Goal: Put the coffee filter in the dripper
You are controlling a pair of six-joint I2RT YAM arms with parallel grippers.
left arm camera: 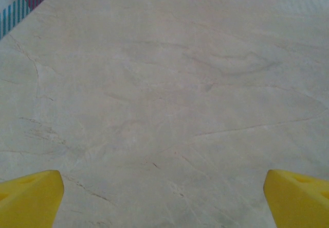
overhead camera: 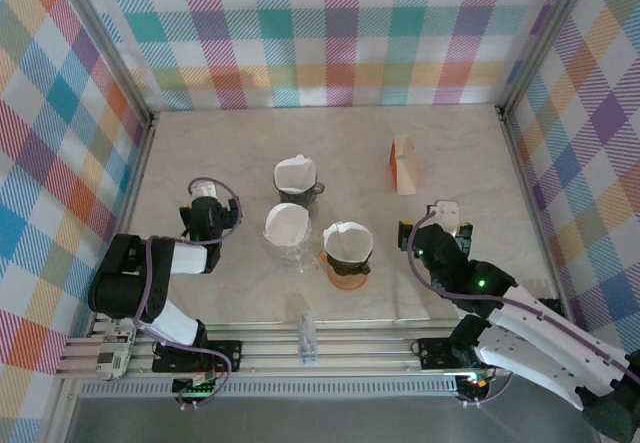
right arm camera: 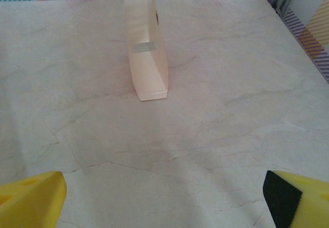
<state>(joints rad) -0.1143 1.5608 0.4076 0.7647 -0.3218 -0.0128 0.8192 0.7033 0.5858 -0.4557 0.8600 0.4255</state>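
I take the clear dripper in the middle of the table as my reference. A white paper filter sits inside it. Just behind it stands a grey dripper, and just to its right and slightly nearer to me an orange-based dripper; each of those two is also lined with white paper. Further right of the clear dripper and further back, well apart from it, a cream filter pack with one orange side stands on edge on the table. My left claw hangs to the left of the clear dripper, near it but not touching, with its jaws spread wide and nothing between them. On its wrist camera the yellow fingertips sit at the two bottom corners with bare marbled table between. My right claw is off to the right of the clear dripper, beyond the orange-based one, and it too is wide open and holding nothing. Its wrist camera looks across bare table at the filter pack, which stands upright well ahead of the yellow fingertips. A small clear object lies on the rail at the near edge, in front of the clear dripper.
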